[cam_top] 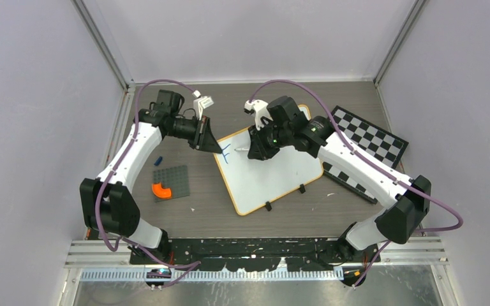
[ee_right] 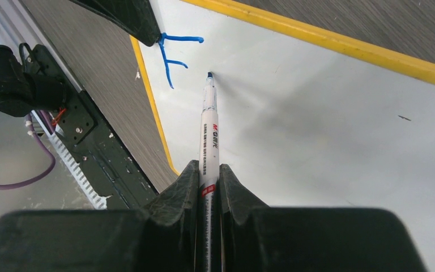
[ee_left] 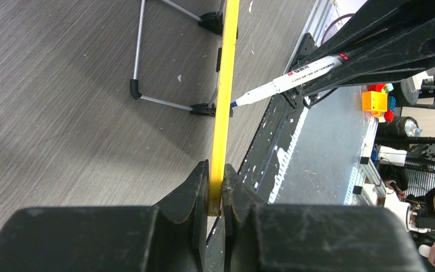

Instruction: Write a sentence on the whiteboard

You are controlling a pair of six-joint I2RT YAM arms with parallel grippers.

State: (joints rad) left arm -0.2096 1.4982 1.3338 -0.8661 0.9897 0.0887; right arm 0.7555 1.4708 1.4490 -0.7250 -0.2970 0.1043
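The whiteboard (cam_top: 274, 175) with its yellow frame lies at the table's middle, propped on black clip feet. My left gripper (cam_top: 220, 150) is shut on the board's left frame edge (ee_left: 222, 124). My right gripper (ee_right: 208, 173) is shut on a white marker (ee_right: 209, 136), also visible in the left wrist view (ee_left: 291, 79). Its blue tip (ee_right: 209, 75) touches or hovers just above the white surface. A blue letter F (ee_right: 173, 56) is drawn next to the tip, near the left gripper, and also shows in the top view (cam_top: 227, 153).
A black-and-white checkered board (cam_top: 367, 146) lies right of the whiteboard. A grey baseplate (cam_top: 171, 182) with an orange piece (cam_top: 161, 190) sits at left, with a small blue piece (cam_top: 158, 160) behind it. Wire legs (ee_left: 147, 68) stand under the board.
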